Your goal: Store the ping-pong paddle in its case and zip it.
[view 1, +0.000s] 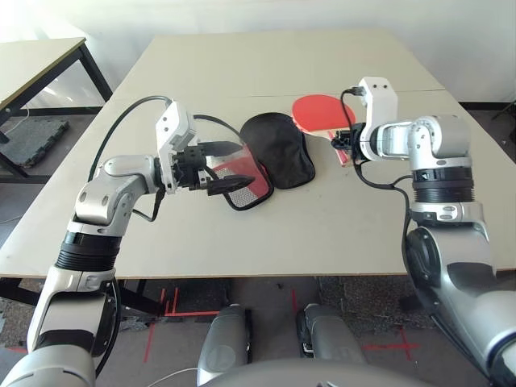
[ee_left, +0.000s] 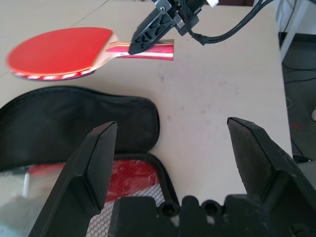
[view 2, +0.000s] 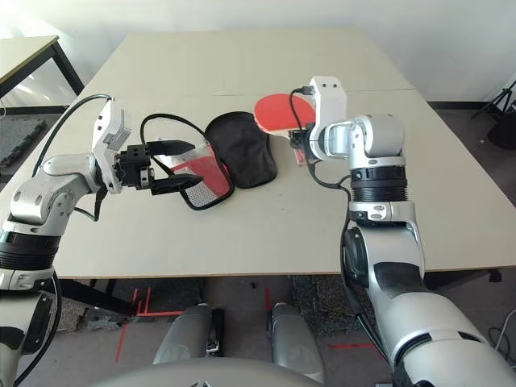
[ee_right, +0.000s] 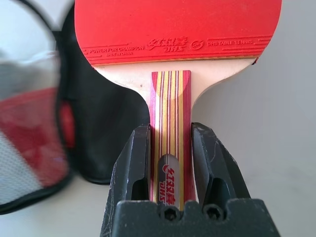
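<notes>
The ping-pong paddle hangs above the table, red face level, with my right gripper shut on its striped wooden handle. Its round face points away from me, and the case lies open on the table just left of it, black lining up. The case's other half, red with white mesh, sits nearer me. My left gripper hovers over that half with its fingers wide apart and nothing gripped. In the left wrist view the paddle floats just beyond the case's black half.
The tan table has free surface in front of and behind the case. A seam crosses the table near the back. A second table stands at the far left, with a black mat on the floor beneath it.
</notes>
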You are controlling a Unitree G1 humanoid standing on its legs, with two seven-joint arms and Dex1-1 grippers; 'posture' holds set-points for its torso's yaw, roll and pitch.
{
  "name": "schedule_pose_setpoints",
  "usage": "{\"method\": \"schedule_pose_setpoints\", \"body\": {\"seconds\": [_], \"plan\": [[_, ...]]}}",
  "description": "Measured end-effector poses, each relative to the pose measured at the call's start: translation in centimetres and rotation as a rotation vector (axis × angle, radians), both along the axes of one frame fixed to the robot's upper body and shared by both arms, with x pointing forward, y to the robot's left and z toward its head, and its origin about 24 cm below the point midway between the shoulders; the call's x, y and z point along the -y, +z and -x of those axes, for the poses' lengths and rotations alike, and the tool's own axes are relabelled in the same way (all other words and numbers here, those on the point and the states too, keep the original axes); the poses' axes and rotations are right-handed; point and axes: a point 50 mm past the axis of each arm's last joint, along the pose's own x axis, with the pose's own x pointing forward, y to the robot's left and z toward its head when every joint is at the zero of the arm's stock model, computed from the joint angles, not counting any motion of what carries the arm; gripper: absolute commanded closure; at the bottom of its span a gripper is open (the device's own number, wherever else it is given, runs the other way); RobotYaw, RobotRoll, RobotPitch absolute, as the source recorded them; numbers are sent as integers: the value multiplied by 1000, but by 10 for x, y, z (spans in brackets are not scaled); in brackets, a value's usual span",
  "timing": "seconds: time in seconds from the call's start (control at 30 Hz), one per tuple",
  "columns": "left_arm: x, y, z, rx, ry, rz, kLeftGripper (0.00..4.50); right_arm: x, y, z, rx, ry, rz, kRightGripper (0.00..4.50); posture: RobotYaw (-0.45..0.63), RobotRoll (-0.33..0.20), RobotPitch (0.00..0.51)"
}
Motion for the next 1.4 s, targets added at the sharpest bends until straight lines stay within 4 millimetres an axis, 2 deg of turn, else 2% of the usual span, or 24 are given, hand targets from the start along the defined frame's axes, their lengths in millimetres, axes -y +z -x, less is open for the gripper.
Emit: {"method": "schedule_pose_setpoints", "body": {"seconds": [0.13, 0.2, 0.4, 0.8, 1.13, 1.4], "plan": [[-4, 1, 0, 8, 25, 8, 0, -19, -6, -5, 1, 36, -22, 3447, 120, 0, 34], [-6, 1, 1, 9, 32, 9, 0, -29, -18, -8, -26, 43, -31, 3447, 125, 0, 33], [-7, 0, 1, 9, 46, 10, 0, -40, -41, -14, -68, 14, -13, 3447, 129, 0, 32], [-7, -3, 2, 5, 73, 10, 0, -58, -55, -21, -63, -11, -19, 3447, 130, 0, 41], [-7, -3, 2, 0, 82, 9, 0, -66, -60, -23, -59, -2, -15, 3447, 125, 0, 45], [-6, -2, 2, 0, 82, 10, 0, -68, -57, -25, -18, 8, -4, 574, 120, 0, 42]]}}
